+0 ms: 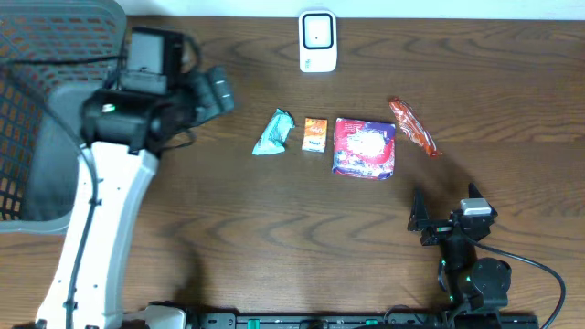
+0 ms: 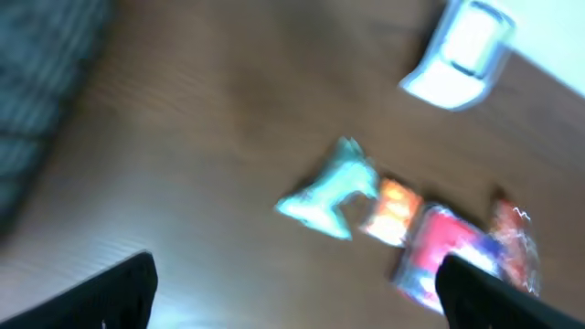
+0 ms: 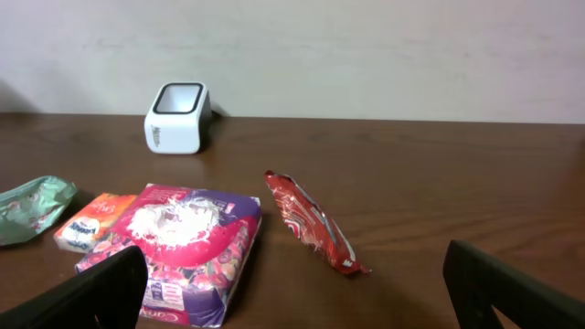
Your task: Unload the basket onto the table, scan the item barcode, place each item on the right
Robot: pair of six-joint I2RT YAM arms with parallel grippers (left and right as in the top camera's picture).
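Note:
Four items lie in a row mid-table: a teal packet (image 1: 273, 133) (image 2: 329, 190), a small orange packet (image 1: 315, 133) (image 2: 391, 211) (image 3: 94, 221), a pink and purple package (image 1: 365, 147) (image 3: 178, 245) and a red wrapper (image 1: 412, 127) (image 3: 311, 222). A white scanner (image 1: 317, 41) (image 2: 460, 53) (image 3: 176, 118) stands at the far edge. My left gripper (image 1: 216, 91) (image 2: 297, 306) hovers open and empty, left of the row; its view is blurred. My right gripper (image 1: 445, 208) (image 3: 297, 297) is open and empty near the front edge, facing the package and wrapper.
A grey mesh basket (image 1: 37, 110) (image 2: 37, 73) fills the far left of the table, beside my left arm. Bare wood lies between the item row and my right gripper.

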